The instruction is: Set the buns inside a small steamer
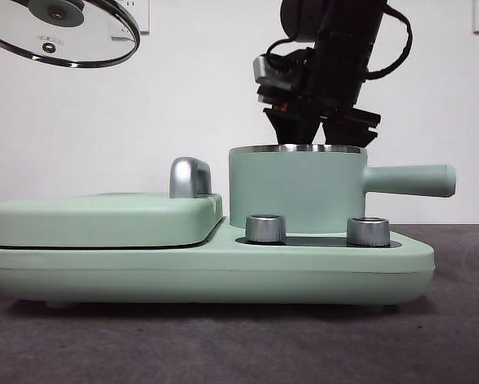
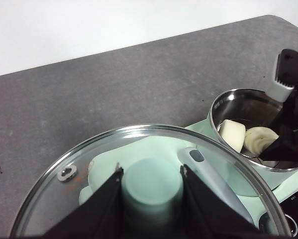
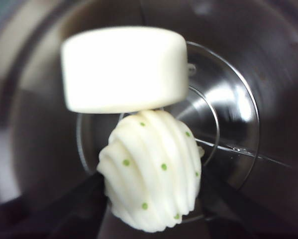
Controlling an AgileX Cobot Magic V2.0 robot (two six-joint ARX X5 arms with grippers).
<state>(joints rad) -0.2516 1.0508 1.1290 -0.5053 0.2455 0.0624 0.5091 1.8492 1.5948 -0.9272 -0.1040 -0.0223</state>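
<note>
The small steamer (image 1: 295, 192) stands uncovered on the right of the appliance base, its steel inside (image 3: 268, 74) showing. Both buns lie in it: the smooth bun (image 3: 124, 67) (image 2: 232, 134) and the ribbed bun (image 3: 153, 174) (image 2: 258, 139) beside it. My right gripper (image 1: 319, 128) reaches down into the pot, and its jaws (image 3: 153, 199) are opening to let go of the ribbed bun. High at the left, my left gripper (image 2: 151, 172) is shut on the green knob (image 2: 151, 191) of the glass lid (image 1: 63, 32), holding it away from the pot.
The flat mint grill section (image 1: 103, 220) with its chrome handle (image 1: 189, 178) fills the left of the base (image 1: 223, 276). Two steel dials (image 1: 265, 228) (image 1: 368, 231) sit in front of the pot. The pot's straight handle (image 1: 411, 180) juts right. Grey table (image 1: 239, 344) surrounds all.
</note>
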